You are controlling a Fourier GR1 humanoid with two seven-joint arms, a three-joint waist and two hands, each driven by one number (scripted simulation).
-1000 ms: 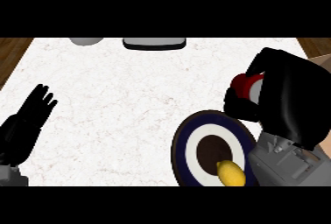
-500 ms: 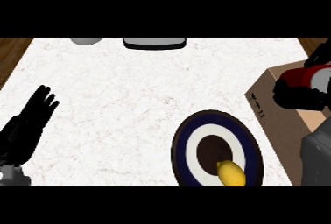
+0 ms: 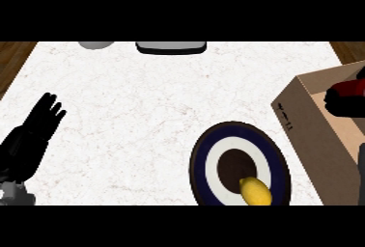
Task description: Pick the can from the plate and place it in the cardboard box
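Right at the far edge of the view, the robot's right hand [image 3: 345, 103] hangs over the open cardboard box [image 3: 310, 116], its black fingers curled round the red can [image 3: 351, 88]. Only a sliver of the can shows, red above the dark fingers, and it sits inside the hand's grasp, above the box's interior rather than down on its floor, as far as I can tell; whether it touches the box I cannot say.

From biggest to smallest: the white marbled counter [image 3: 157, 101] fills most of the scene, with brown wood showing at its upper corners. The box stands at the counter's right side, its brown walls tilted in this steep view, a small dark mark on the near-left wall. Just beside its left wall lies the plate [image 3: 206, 166], dark blue at the rim, then a white ring, then a dark centre. The left hand [image 3: 32, 137] rests at the view's left edge, open, fingers straight and pointing up, well apart from the plate and the box. At the counter's top edge sits a light grey flat tray-like object [image 3: 171, 47], and left of it a grey rounded object [image 3: 96, 44], partly cut off. Smallest is a yellow lemon-like fruit [image 3: 255, 191] on the plate's lower part.
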